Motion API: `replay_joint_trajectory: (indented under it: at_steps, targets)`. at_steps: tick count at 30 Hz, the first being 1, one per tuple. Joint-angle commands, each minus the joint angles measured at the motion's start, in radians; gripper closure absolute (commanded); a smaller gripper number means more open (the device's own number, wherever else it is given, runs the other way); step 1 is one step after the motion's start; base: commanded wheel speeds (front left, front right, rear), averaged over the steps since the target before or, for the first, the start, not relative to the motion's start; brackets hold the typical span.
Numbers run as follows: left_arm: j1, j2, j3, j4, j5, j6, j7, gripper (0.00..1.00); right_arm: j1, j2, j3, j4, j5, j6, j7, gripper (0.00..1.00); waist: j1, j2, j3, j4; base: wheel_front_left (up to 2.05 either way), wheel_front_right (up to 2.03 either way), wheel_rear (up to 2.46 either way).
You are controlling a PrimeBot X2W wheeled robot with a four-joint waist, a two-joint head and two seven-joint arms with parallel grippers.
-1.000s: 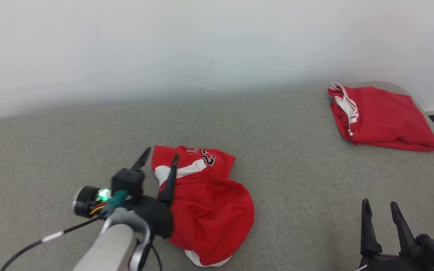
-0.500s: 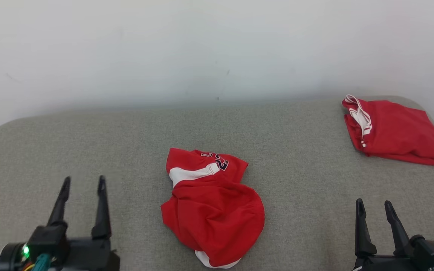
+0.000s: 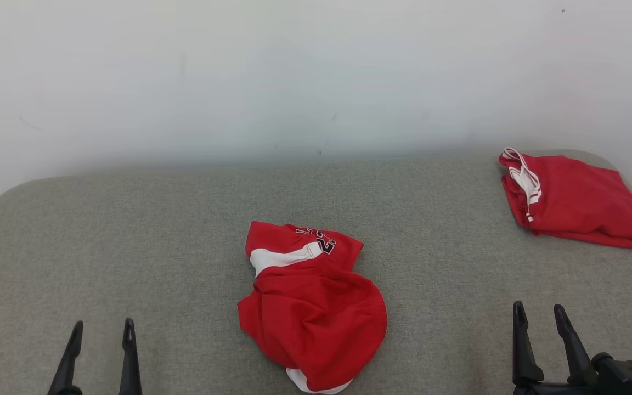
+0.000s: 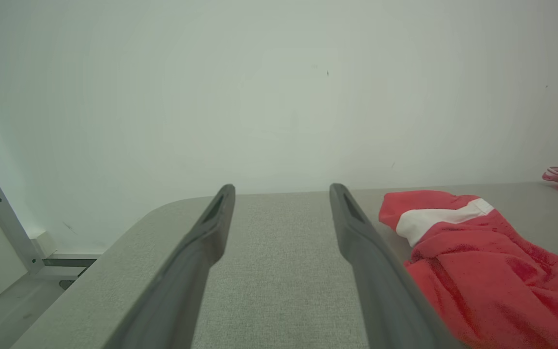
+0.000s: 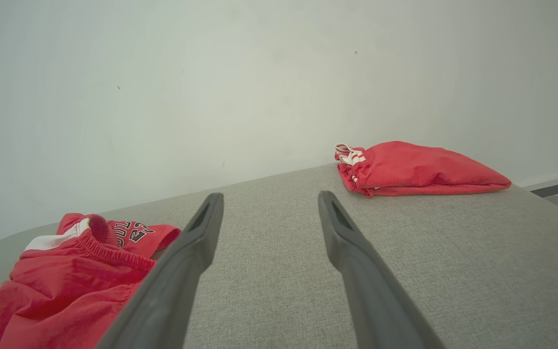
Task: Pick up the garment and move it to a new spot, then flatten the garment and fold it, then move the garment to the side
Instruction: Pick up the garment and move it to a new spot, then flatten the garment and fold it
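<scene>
**Both pincers wide and empty, a red heap between them**

The red garment (image 3: pixel 310 307) lies in a loose heap near the middle of the grey padded table (image 3: pixel 129 219), a little toward the near edge. It is bunched, not spread. A white band and a dark printed number (image 3: pixel 321 241) show on its far part, and a gathered elastic waistband (image 5: pixel 114 254) curls over the top, so I take it for a pair of sports shorts.

The left gripper (image 3: pixel 102 329) sits low at the near left. The right gripper (image 3: pixel 538 310) sits at the near right. Each has its two dark fingers spread wide with nothing between them, and each is well apart from the cloth. They flank the heap on either side, which looks to me like a ready stance: either arm could reach in, and neither blocks the view from above.

At the far right corner lies a second red piece (image 3: pixel 576 200), folded flat with white trim at its left end, close to the pale wall (image 3: pixel 294 71). My guess is that it is a finished one set aside there to keep the middle free for work.

The heap looks neither flattened nor folded. I would say picking it up and laying it out comes next. The thin fabric is likely to slip and drag, so a pinch at the waistband seems the surest hold.
</scene>
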State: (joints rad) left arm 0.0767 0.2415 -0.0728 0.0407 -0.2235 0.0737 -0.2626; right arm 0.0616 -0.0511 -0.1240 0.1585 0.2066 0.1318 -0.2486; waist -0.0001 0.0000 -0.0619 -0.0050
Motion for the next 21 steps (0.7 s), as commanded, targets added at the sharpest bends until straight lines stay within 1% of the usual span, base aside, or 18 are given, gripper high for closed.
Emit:
replay_joint_trajectory:
  at_steps: [1,3,9,12,16,21]
  targets:
    - [0.017,0.006,0.003,0.011,0.014,0.001,-0.003,0.0,0.009,0.002,0.002,0.003,0.009,-0.003,-0.007,0.0,0.0001,0.0,-0.001,0.001,0.0,0.0,0.0]
    - [0.024,0.005,-0.002,0.018,0.025,-0.011,-0.003,0.0,0.014,0.002,0.003,0.005,0.01,-0.003,-0.008,0.0,0.0001,0.0,-0.001,0.003,0.0,0.0,0.0]
    - [0.028,-0.001,-0.011,0.033,0.033,-0.024,-0.003,0.0,0.019,0.002,0.013,0.007,0.003,-0.003,-0.009,0.0,0.0001,0.0,0.003,0.011,0.0,0.0,0.0]
    - [0.026,-0.021,0.007,0.018,0.009,-0.025,-0.003,0.0,0.023,0.002,0.023,0.004,0.005,-0.003,-0.01,0.0,0.0001,0.0,0.004,0.013,0.0,0.0,0.0]
    - [0.032,-0.032,0.027,0.011,0.002,-0.031,-0.003,0.0,0.026,0.002,0.034,0.006,0.008,-0.003,-0.01,0.0,0.0001,0.0,0.004,0.012,0.0,0.0,0.0]
    - [0.043,-0.041,0.048,0.012,0.016,-0.036,-0.003,0.0,0.032,0.002,0.049,0.015,-0.004,-0.003,-0.013,0.0,0.0001,0.0,0.0,0.008,0.0,0.0,0.0]
